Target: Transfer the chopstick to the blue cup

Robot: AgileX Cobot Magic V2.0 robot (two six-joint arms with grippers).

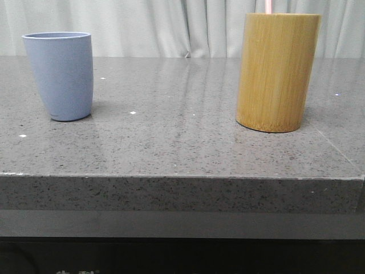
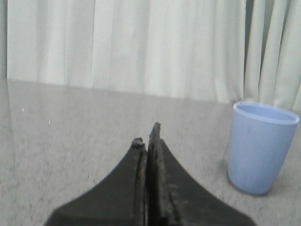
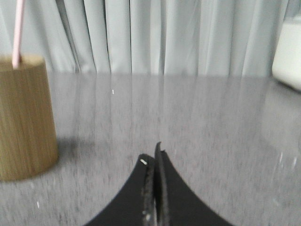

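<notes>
The blue cup (image 1: 60, 74) stands upright at the left of the grey table; it also shows in the left wrist view (image 2: 261, 147). A pale pink chopstick (image 1: 268, 6) sticks up out of the tall bamboo cylinder (image 1: 278, 71) at the right; only a short length shows. The right wrist view shows the chopstick (image 3: 18, 32) and the cylinder (image 3: 26, 117) too. My left gripper (image 2: 147, 135) is shut and empty, low over the table, apart from the cup. My right gripper (image 3: 153, 154) is shut and empty, apart from the cylinder. Neither gripper shows in the front view.
The grey speckled table (image 1: 182, 142) has its front edge near the camera. White curtains (image 1: 171, 25) hang behind it. A white object (image 3: 289, 52) stands at the edge of the right wrist view.
</notes>
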